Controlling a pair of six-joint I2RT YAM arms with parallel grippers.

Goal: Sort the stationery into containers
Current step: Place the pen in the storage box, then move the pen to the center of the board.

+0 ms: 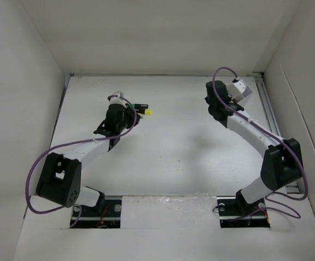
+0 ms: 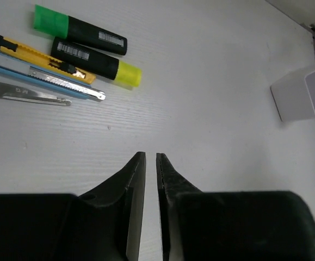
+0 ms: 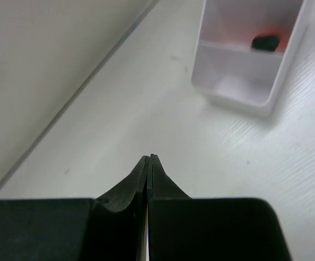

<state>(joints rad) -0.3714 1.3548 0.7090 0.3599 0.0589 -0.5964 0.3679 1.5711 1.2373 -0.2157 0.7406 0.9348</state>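
Note:
In the left wrist view a green-ended black highlighter (image 2: 80,30), a yellow-ended black highlighter (image 2: 96,63), a yellow utility knife (image 2: 41,57), a blue utility knife and a metal utility knife (image 2: 26,92) lie together at the upper left. My left gripper (image 2: 150,155) is empty, its jaws a narrow gap apart, above bare table short of them. The white divided box (image 3: 243,60) stands ahead and right of my right gripper (image 3: 150,157), which is shut and empty. A black item with an orange end (image 3: 265,42) lies in the box's far compartment.
The white box also shows at the right edge of the left wrist view (image 2: 301,98). White walls enclose the table on the left, back and right. In the top view the stationery (image 1: 142,111) lies just right of the left wrist.

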